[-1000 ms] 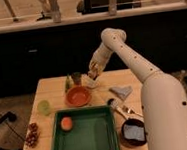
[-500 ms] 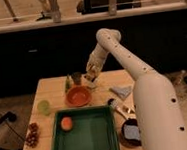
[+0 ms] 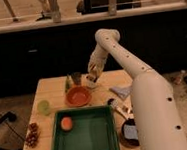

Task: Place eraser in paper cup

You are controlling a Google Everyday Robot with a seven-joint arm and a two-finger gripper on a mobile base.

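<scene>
One arm reaches across the wooden counter (image 3: 48, 85) from the right, bending down so that the end effector (image 3: 92, 72) hangs at the far edge, directly over the paper cup (image 3: 90, 82). That pose suits a drop from above — the cup is short and wide, so a small block released over its mouth should fall inside rather than catch on the rim. Whether the end effector is spread or closed, and whether it has anything in its grip, I cannot tell; the eraser itself is not distinguishable anywhere, and it may be hidden at the tip or already in the cup.

The cup shows as a pale, whitish cylinder, partly covered by the end effector, standing upright just behind the red bowl (image 3: 78, 96) and just beside a smaller dark cup (image 3: 76, 77). Its opening faces up, which is what the drop needs.

Other things sit apart from this spot — a translucent green cup (image 3: 43, 107) near the left edge, a green tray (image 3: 83, 138) at the front holding an orange fruit (image 3: 66, 122), and a folded blue-grey cloth (image 3: 121, 90) to the right. The dark cup, so near the target, is the one thing a careless descent might knock.
</scene>
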